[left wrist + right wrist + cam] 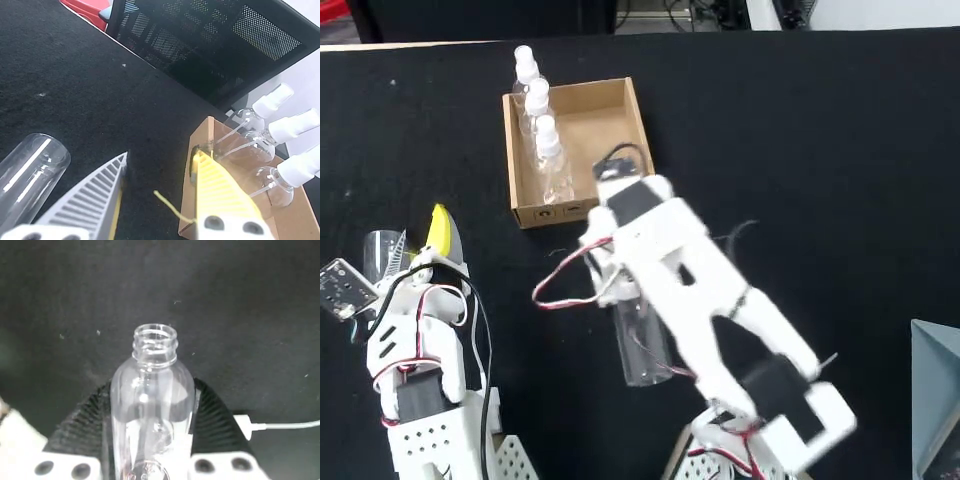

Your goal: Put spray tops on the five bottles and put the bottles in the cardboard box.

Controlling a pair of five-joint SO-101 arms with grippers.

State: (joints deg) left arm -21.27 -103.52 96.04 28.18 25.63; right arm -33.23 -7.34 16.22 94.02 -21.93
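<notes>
The clear plastic bottle point(155, 405) is uncapped and pinched between the right gripper's point(152, 385) black fingers, its open neck pointing away from the wrist. In the high view its long axis runs towards the brown cardboard box point(640, 120). Three white-topped spray bottles point(540, 130) stand along one wall of the box, tops rising above its rim. The left gripper point(160, 156) is spread, holding nothing, with a second clear bottle point(30, 167) just beside it.
</notes>
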